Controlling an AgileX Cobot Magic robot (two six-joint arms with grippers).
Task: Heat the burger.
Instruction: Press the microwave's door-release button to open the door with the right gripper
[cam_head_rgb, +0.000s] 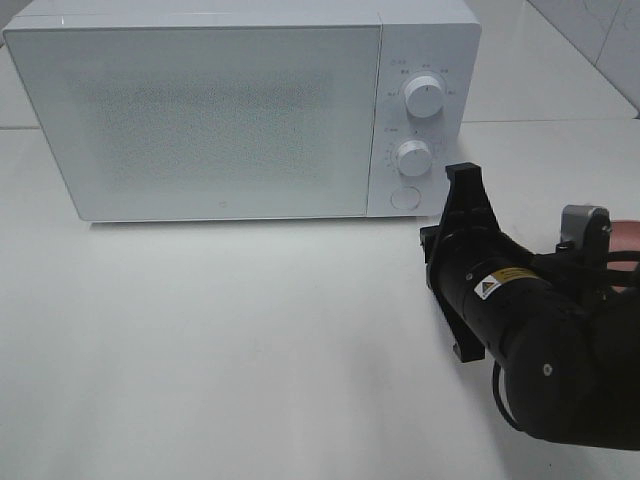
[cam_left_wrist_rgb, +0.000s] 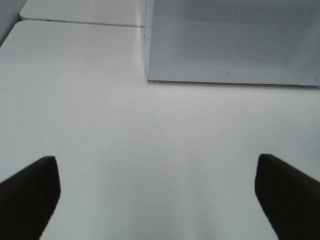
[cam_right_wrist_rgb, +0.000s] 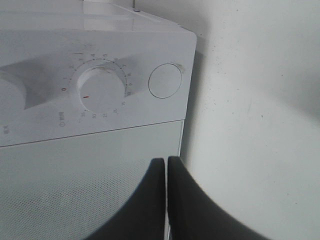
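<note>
Our right tool (cam_head_rgb: 463, 178) was clenched on nothing, at five o'clock from the microwave (cam_head_rgb: 200, 110) button (cam_head_rgb: 405, 197). We judged pressing it came next. The left tool (cam_left_wrist_rgb: 157, 172) was released.

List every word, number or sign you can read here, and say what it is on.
"0" and "10": on the scale around the timer dial; the other numerals are blurred.
Warning triangle: on the label on the right arm; its print is too small.
Characters beside the upper knob: too small to read.
</note>
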